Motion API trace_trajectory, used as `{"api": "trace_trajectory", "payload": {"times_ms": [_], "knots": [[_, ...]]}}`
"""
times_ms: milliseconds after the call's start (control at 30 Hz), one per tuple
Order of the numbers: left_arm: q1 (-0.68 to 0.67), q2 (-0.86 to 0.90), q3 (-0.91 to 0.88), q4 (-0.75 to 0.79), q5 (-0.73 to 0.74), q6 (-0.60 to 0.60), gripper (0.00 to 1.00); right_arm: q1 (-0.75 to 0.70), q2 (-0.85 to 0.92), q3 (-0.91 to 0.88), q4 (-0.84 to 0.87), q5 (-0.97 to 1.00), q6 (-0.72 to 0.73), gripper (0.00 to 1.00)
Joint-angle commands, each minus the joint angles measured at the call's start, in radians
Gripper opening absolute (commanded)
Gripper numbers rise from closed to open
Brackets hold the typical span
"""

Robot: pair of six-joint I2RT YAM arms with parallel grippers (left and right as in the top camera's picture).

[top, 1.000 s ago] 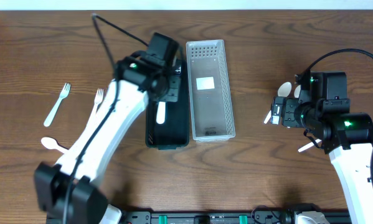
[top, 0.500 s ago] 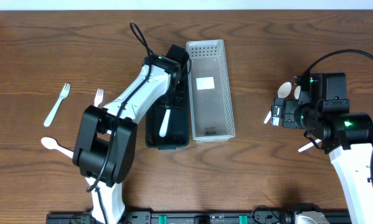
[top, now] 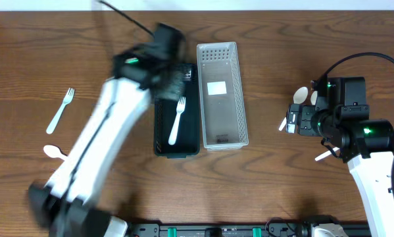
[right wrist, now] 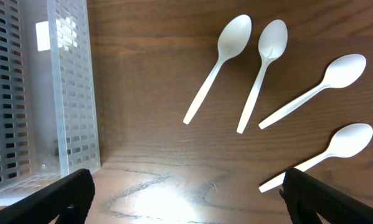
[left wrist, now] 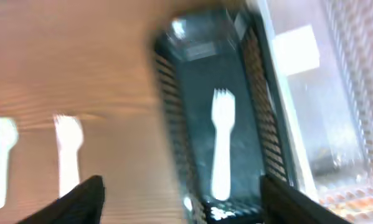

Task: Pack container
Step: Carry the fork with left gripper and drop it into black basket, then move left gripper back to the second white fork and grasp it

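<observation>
A fork [left wrist: 221, 146] is lying in the black tray [top: 177, 151], and the left hand [left wrist: 181, 200] is hovering above it, fingers spread and empty. The right hand [right wrist: 186, 193] is gaping wide over spoons [right wrist: 217, 65] on the bench [right wrist: 174, 124].

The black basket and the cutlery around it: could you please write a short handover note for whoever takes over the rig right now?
Left end effector: open, empty, above the black basket; its view is blurred.
Right end effector: open, empty, over the table beside the clear basket.
Done: one white fork lies in the black basket. The clear basket holds no cutlery.
To do: at least a fork and a spoon lie on the table's left side, and four spoons lie on the right by the right arm.
</observation>
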Motion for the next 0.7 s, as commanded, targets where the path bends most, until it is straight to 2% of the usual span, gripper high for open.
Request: {"api": "trace_trajectory", "payload": {"times_ms": [0,167,267,533,667], "knots": [[0.136,-0.057,0.008,-0.027,-0.071,0.060,0.78,-0.006,-0.001,0.019,-0.001,0.006,-0.029,0.99],[0.372,0.011,-0.003,-0.033,0.056,0.216,0.81,-0.006,-0.001,0.019,0.000,0.007,-0.030,0.99],[0.462,0.110,-0.003,-0.017,0.065,0.248,0.82,-0.006,-0.001,0.019,0.000,0.006,-0.030,0.99],[0.526,0.358,-0.004,-0.009,0.065,0.394,0.80,-0.006,-0.001,0.019,0.004,0.007,-0.029,0.99],[0.546,0.448,-0.007,-0.023,0.068,0.397,0.80,-0.006,-0.001,0.019,0.012,0.008,-0.030,0.99]]}}
